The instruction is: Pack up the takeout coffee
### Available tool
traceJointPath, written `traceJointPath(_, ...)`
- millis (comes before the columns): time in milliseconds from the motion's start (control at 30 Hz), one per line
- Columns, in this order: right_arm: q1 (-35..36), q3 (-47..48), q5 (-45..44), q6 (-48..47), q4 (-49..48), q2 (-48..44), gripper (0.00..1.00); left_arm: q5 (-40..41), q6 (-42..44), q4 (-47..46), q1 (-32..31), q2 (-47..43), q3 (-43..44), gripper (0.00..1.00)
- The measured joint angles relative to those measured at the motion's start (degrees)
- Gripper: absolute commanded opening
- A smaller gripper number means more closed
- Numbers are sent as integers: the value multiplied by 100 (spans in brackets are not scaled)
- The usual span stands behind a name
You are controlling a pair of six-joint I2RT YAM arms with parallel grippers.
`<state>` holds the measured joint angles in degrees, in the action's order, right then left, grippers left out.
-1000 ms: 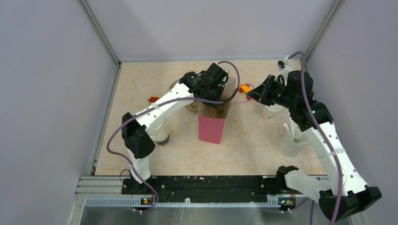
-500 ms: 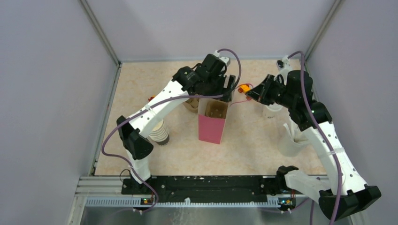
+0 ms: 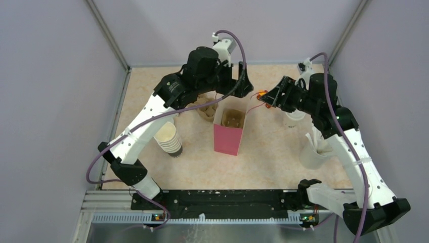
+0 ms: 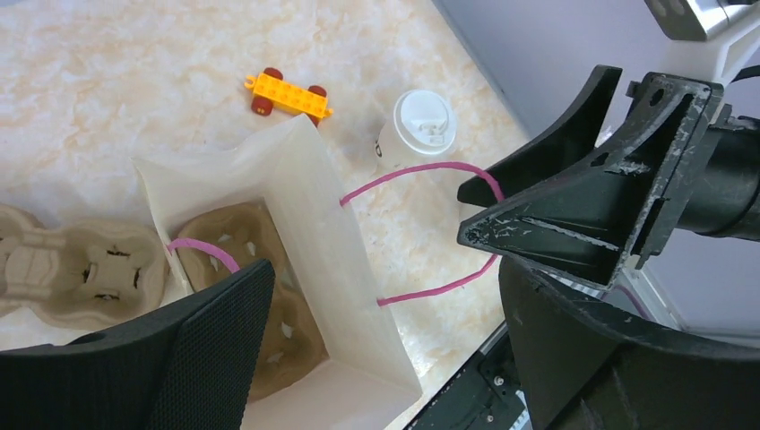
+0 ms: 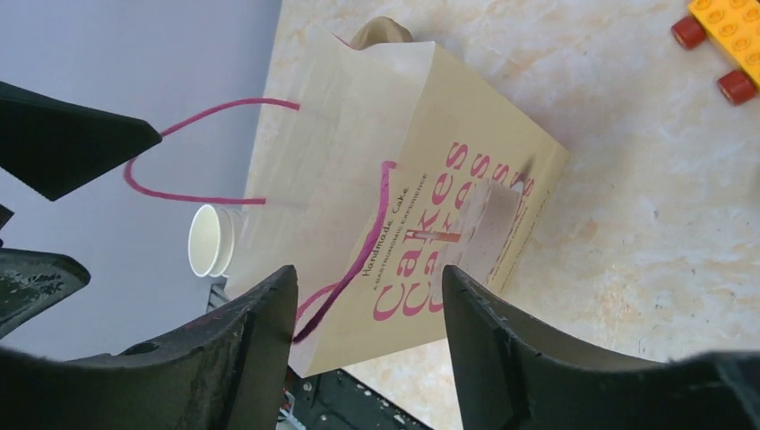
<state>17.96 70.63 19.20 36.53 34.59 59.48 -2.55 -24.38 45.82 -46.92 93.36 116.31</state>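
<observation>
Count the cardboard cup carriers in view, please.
2. One carrier sits inside the open paper bag. The second carrier lies just outside it, beside its wall. The left arm could hide more.

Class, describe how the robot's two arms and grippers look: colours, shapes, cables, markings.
Both the left arm and right arm have white links dotted with small holes, joined by black joints. A purple cable runs along each. The left gripper and right gripper have black wedge-shaped fingers; one left pad is mesh-textured.
</observation>
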Motion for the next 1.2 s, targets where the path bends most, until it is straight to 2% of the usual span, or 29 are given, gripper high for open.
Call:
traceJointPath(167,0,560,-79,59,337,26,85,48,33,354,192,-9,396,99)
traceJointPath(300,0,940,-282,46,485,-9,86,302,120,826,553,55,901,99)
traceJointPath(433,-2,1172,-623,-37,656,-61,83,332,297,990,999,44,844,99)
traceJointPath(567,0,1204,-1016,-79,796,-87,81,-177,807,988,1436,157,538,96)
traceJointPath(700,0,1204,-1163,-94,962,-87,79,-828,1655,800,1556,568,535,94)
traceJointPath(833,-2,1204,-1156,-96,1121,-90,78,-1705,2465,402,1637,986,474,77)
traceJointPath(933,0,1204,-1156,-98,1248,-94,78,-2500,2682,-11,1832,1329,463,79)
traceJointPath(1200,0,1244,-1134,-188,1469,-61,78,-3766,3327,-791,2068,1869,393,80)
